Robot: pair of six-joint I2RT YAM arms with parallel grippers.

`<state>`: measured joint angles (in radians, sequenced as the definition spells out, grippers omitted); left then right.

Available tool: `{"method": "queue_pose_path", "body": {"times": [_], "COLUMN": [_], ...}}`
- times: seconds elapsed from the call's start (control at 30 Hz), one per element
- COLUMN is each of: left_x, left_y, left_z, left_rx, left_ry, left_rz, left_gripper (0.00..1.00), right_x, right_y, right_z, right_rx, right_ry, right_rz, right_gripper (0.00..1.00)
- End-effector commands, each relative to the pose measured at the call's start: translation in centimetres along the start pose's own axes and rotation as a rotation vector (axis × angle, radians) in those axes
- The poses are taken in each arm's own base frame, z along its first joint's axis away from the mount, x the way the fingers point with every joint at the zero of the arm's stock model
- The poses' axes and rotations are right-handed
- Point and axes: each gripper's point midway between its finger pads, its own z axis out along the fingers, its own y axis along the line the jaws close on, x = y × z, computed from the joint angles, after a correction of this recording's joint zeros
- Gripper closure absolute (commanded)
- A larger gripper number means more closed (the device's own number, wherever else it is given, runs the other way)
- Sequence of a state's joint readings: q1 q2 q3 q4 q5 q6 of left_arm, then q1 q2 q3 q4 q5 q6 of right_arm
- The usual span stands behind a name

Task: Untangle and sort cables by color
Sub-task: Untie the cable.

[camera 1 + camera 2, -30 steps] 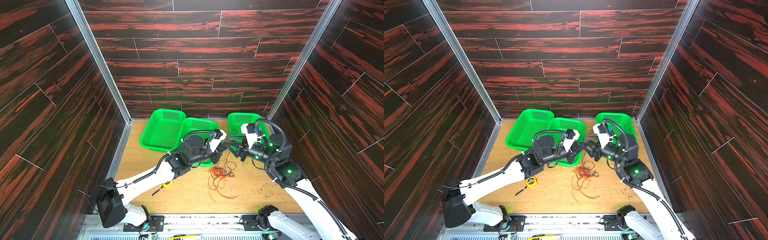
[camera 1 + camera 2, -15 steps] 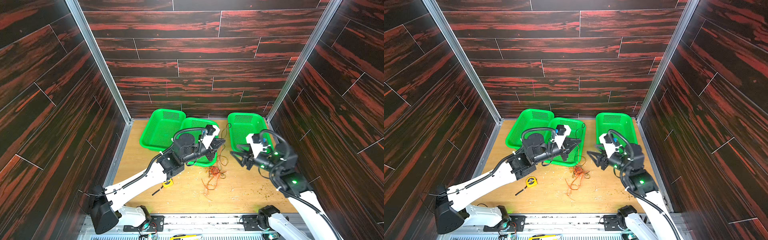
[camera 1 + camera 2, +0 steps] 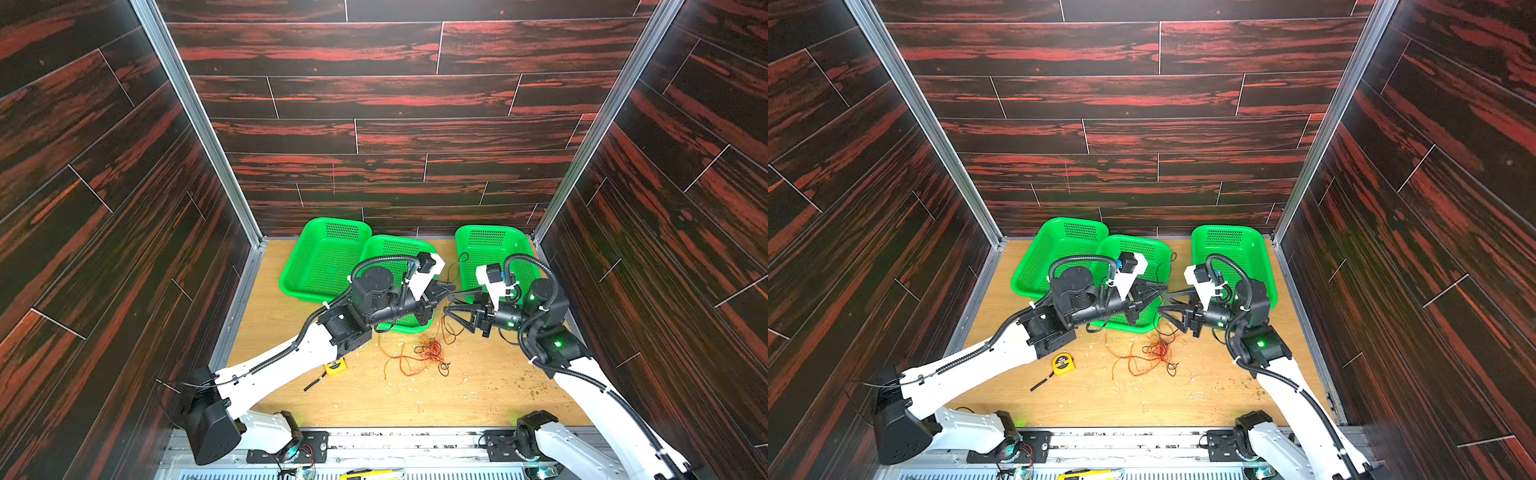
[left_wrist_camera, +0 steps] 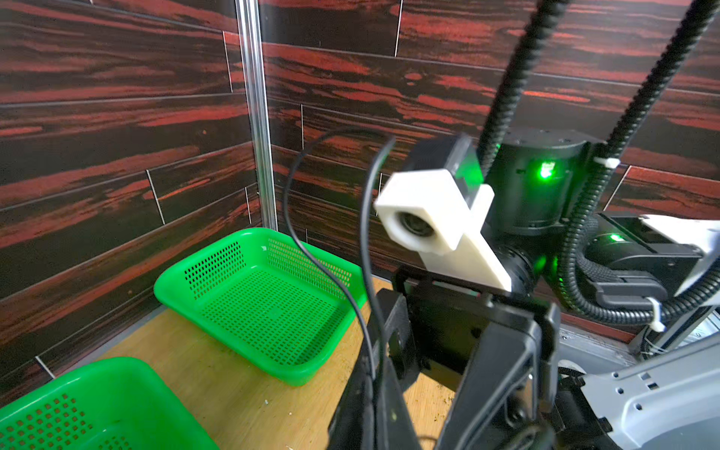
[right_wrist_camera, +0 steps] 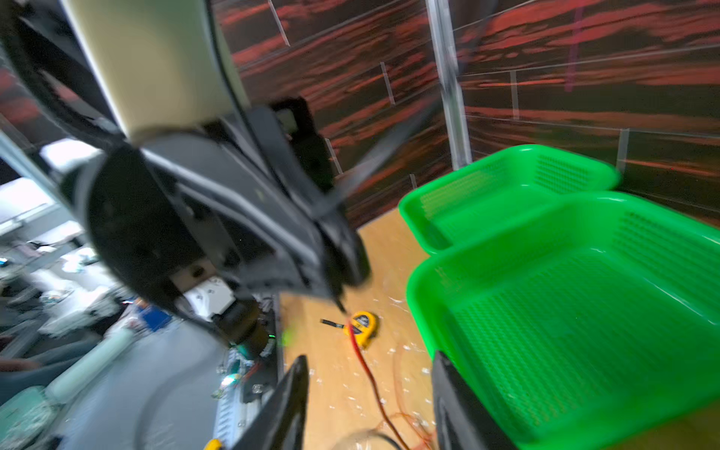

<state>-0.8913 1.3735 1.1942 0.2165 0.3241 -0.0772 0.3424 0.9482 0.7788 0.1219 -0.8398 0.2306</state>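
A tangle of orange, red and black cables point(image 3: 424, 353) point(image 3: 1150, 353) lies on the wooden table in front of the middle green basket point(image 3: 390, 249). My left gripper point(image 3: 446, 291) point(image 3: 1160, 291) point(image 4: 376, 374) hangs above the basket's right front corner, shut on cables. Thin black cable point(image 4: 286, 202) loops up from its jaws, and a red cable point(image 5: 360, 358) drops from its tip to the pile. My right gripper point(image 3: 451, 303) point(image 3: 1168, 305) point(image 5: 370, 409) faces it almost tip to tip and is open. The red strand passes through the gap between the right fingers in the right wrist view.
Two more green baskets stand at the back: one left point(image 3: 324, 257), one right point(image 3: 490, 245). A yellow tape measure point(image 3: 336, 366) point(image 5: 364, 323) with its black strap lies left of the pile. White and brown crumbs dot the table. Dark wood walls close in on three sides.
The right gripper drew back to the right half a second ago and has come back up to the left gripper's tip. The left gripper swung slightly back and returned, still shut on the cables.
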Motion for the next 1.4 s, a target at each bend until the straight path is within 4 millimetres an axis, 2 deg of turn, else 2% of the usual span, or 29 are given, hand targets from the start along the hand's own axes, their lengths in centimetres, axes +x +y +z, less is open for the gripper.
{"method": "queue_pose_path", "body": {"times": [0.0, 0.1, 0.17, 0.33, 0.43, 0.47, 0.5, 0.53, 0.57, 0.67, 0.8, 0.93, 1.07, 1.2, 1.37], "left_x": [-2.7, -2.9, -3.2, -3.6, -3.2, -3.2, -3.2, -3.2, -3.2, -3.0, -2.8, -3.4, -3.9, -3.9, -3.9], "left_y": [-0.7, -0.8, -0.8, -0.6, -0.6, -0.6, -0.7, -0.9, -1.0, -0.6, 1.2, 2.9, 4.2, 5.3, 5.5], "left_z": [-0.1, -0.2, -0.5, -1.3, -1.3, -1.2, -1.1, -1.1, -1.0, -1.0, -1.1, -1.1, -0.9, -0.5, 0.2], "left_rx": [0.031, 0.035, 0.024, 0.0, -0.001, 0.003, 0.01, 0.02, 0.027, 0.008, -0.098, -0.196, -0.266, -0.319, -0.319], "left_ry": [-0.065, -0.069, -0.076, -0.074, -0.062, -0.06, -0.059, -0.057, -0.054, -0.039, -0.021, -0.022, -0.026, -0.023, -0.03], "left_rz": [0.025, 0.026, 0.034, 0.055, 0.058, 0.057, 0.058, 0.057, 0.055, 0.062, 0.101, 0.141, 0.158, 0.161, 0.146], "left_gripper": [1.0, 1.0, 1.0, 1.0, 1.0, 1.0, 1.0, 1.0, 1.0, 1.0, 1.0, 1.0, 1.0, 1.0, 1.0], "right_x": [0.4, 0.8, 1.1, 2.6, 3.0, 3.2, 3.4, 3.6, 3.2, 0.8, -1.2, -1.4, -1.8, -1.9, -2.4], "right_y": [-0.4, -1.8, -2.4, -3.8, -4.2, -4.9, -5.4, -5.9, -6.0, -5.2, -2.6, 0.0, 1.8, 2.8, 2.7], "right_z": [0.7, 0.7, 0.3, -0.9, -0.9, -0.9, -1.0, -1.2, -1.4, -2.6, -3.2, -3.0, -3.8, -3.7, -2.2], "right_rx": [-0.018, 0.059, 0.109, 0.204, 0.213, 0.241, 0.27, 0.3, 0.317, 0.345, 0.296, 0.172, 0.15, 0.107, 0.082], "right_ry": [0.028, 0.029, 0.019, -0.004, 0.009, 0.025, 0.039, 0.056, 0.054, -0.002, -0.022, -0.021, -0.079, -0.067, -0.064], "right_rz": [0.043, 0.054, 0.047, 0.058, 0.078, 0.091, 0.098, 0.096, 0.08, -0.002, -0.088, -0.084, -0.138, -0.12, -0.115], "right_gripper": [0.63, 0.91, 1.0, 1.0, 1.0, 0.98, 0.86, 0.67, 0.58, 0.48, 0.44, 0.41, 0.38, 0.37, 0.36]}}
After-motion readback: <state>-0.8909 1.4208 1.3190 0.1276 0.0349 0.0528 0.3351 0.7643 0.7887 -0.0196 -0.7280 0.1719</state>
